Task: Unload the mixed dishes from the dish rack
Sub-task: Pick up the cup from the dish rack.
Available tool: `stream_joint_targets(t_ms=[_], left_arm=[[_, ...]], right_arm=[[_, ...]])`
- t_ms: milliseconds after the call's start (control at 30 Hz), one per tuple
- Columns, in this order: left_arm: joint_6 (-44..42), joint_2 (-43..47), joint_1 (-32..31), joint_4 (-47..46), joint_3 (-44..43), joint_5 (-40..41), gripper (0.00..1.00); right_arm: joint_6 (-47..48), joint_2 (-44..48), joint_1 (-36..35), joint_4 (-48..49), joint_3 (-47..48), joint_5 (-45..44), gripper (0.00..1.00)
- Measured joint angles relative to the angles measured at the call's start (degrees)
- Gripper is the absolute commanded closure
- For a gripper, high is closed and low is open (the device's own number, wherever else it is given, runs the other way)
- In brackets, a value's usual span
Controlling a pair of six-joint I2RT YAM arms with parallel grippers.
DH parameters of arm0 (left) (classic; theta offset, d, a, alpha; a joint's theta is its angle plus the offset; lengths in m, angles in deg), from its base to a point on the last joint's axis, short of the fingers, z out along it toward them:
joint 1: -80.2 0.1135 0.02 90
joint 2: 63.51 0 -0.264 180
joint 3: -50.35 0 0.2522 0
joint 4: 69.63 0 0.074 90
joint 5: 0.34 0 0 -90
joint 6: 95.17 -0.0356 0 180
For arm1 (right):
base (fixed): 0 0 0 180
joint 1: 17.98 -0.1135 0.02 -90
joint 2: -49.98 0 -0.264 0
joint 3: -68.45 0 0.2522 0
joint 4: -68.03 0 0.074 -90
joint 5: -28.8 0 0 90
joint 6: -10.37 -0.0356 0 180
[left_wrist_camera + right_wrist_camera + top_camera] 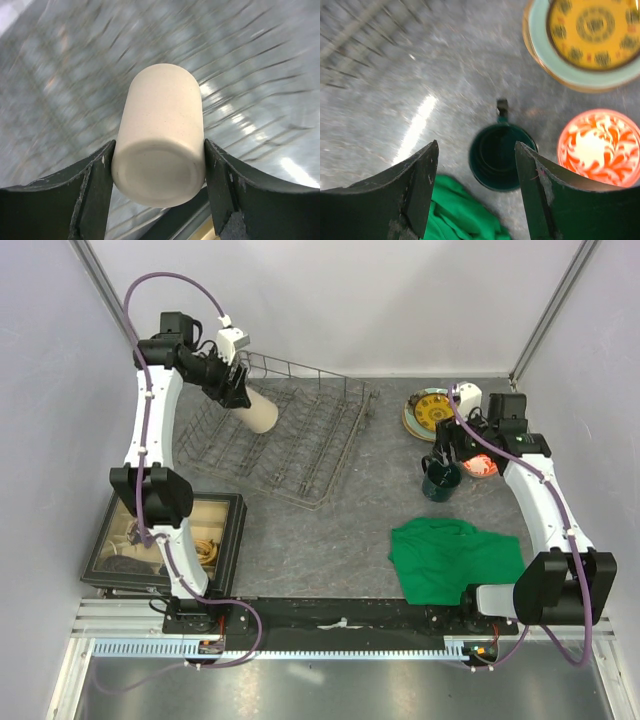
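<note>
My left gripper (232, 382) is shut on the tall beige cup (262, 410) and holds it tilted above the back left of the grey wire dish rack (300, 455). In the left wrist view the cup (162, 115) sits between both fingers, with the blurred rack (260, 75) below. My right gripper (447, 448) is open above the dark green mug (440, 481), which stands upright on the table. In the right wrist view the mug (502, 157) lies below the open jaws. The red-and-white bowl (599, 147) stands next to the mug. The yellow-patterned plate (592, 30) lies on the mint-green plate (543, 47).
A green cloth (455, 558) lies crumpled at the front right, its edge close to the mug (455, 215). A black-framed compartment tray (165, 540) sits at the front left. The plate stack (428, 412) is right of the rack. Walls close in the back and sides.
</note>
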Motion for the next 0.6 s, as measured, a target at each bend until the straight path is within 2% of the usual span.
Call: stream_joint_targets(t_ms=[200,367,433,500,600], left_arm=[[6.45,4.68,-0.02,-1.09,0.15,-18.32,0.82],[16.11,8.52,-0.02,-8.39,6.73,-34.53,0.86],[22.08,10.43,-0.02,-15.47,12.68,-40.65,0.87],[25.92,11.56,-0.02,-19.69,16.5,-42.84,0.88],[36.92,15.58,-0.02,-35.12,28.41,-45.57,0.89]], right_arm=[[-3.08,0.0,0.0,2.23,3.85,10.86,0.32],[-7.15,-0.59,-0.26,6.91,4.0,19.96,0.36],[-10.4,-1.55,-0.72,10.45,3.98,23.74,0.39],[-14.99,-1.97,-1.09,16.79,2.69,26.45,0.4],[-23.06,-1.4,-2.97,29.4,-2.14,28.83,0.41]])
